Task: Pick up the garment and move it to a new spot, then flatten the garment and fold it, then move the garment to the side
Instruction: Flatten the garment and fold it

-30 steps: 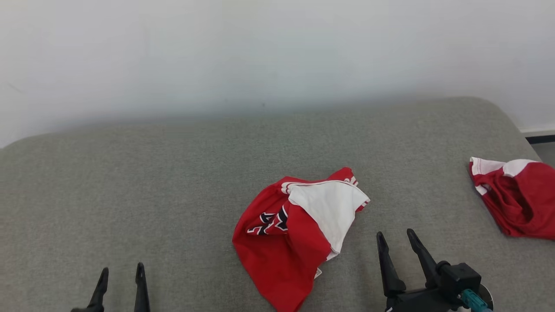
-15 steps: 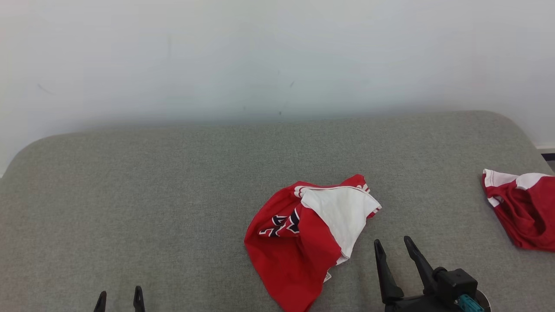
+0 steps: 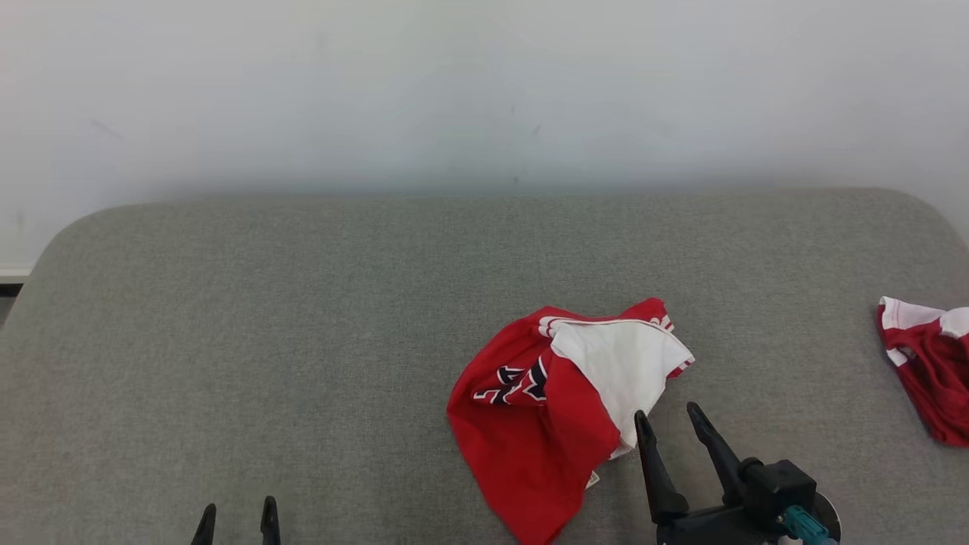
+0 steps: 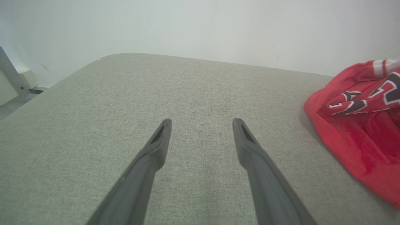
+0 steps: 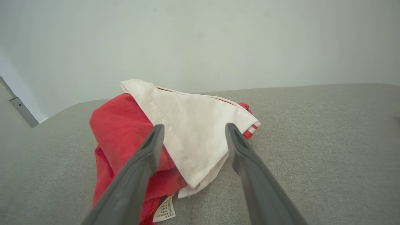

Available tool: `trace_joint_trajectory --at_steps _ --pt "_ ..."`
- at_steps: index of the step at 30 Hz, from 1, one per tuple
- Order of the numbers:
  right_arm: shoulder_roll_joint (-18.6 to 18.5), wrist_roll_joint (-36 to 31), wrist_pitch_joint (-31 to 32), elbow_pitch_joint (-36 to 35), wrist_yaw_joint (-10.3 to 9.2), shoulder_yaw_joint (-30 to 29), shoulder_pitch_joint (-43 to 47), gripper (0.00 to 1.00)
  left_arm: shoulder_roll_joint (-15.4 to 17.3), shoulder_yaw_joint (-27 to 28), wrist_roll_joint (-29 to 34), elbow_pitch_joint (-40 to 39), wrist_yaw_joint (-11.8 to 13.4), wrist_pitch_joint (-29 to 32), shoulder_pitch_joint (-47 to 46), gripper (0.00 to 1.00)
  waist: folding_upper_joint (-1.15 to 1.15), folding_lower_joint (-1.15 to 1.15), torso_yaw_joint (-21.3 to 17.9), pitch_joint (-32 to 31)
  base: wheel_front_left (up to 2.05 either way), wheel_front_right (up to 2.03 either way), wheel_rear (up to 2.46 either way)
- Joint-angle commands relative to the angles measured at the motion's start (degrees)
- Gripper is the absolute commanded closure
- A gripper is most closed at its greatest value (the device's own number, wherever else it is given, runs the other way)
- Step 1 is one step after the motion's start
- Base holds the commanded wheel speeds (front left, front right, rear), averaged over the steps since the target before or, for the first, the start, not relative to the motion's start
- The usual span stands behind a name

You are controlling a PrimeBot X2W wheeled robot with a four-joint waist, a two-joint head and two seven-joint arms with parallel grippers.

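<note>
A crumpled red garment (image 3: 530,439) with a white panel and black-and-white lettering lies on the grey padded surface (image 3: 303,341), right of centre. My right gripper (image 3: 668,415) is open just at the garment's near right edge, its left fingertip beside the white panel. The right wrist view has the right gripper (image 5: 194,125) with its fingers spread either side of the garment's (image 5: 125,131) white flap, low over it. My left gripper (image 3: 238,507) is open at the lower left, over bare fabric. In the left wrist view the left gripper (image 4: 201,120) is empty and the garment (image 4: 359,137) lies well to its right.
A second red-and-white garment (image 3: 927,371) lies at the surface's right edge. A pale wall (image 3: 454,91) stands directly behind the surface. The surface's corners are rounded, and floor shows past its left end (image 3: 7,291).
The head camera has turned, shifting the whole picture rightward. My right gripper has drawn leftward up to the garment's white edge. The left gripper sits lower in view. Both stay open.
</note>
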Motion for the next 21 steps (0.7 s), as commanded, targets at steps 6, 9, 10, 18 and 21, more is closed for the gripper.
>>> trace_joint_trajectory --at_steps 6,9,10,18,21 --pt "0.1 -1.3 0.0 0.9 -0.16 0.8 -3.3 0.00 -0.1 -1.4 -1.4 0.9 0.2 -0.2 -1.6 0.00 0.00 0.00 3.7 2.9 0.00 0.00 0.00" --pt "0.1 -2.0 0.0 1.4 -0.16 0.9 -4.3 0.00 -0.1 -1.6 -1.8 1.1 0.4 -0.2 -1.8 0.00 0.00 0.00 4.7 3.7 0.00 0.00 0.00" --pt "0.1 -2.6 0.0 2.2 -0.16 0.7 -5.4 0.00 -0.1 -1.7 -2.2 1.3 0.6 -0.2 -2.1 0.00 0.00 0.00 5.5 4.3 0.00 0.00 0.00" --pt "0.1 -3.1 0.0 3.0 -0.16 0.2 -7.2 0.00 -0.1 -1.8 -2.4 1.2 0.7 -0.2 -3.1 0.00 0.00 0.00 6.9 5.7 0.00 0.00 0.00" --pt "0.1 -2.8 0.0 2.8 -0.16 -0.6 -6.9 0.00 -0.1 -1.8 -2.4 1.2 0.6 -0.2 -3.1 0.00 0.00 0.00 7.0 5.9 0.00 0.00 0.00"
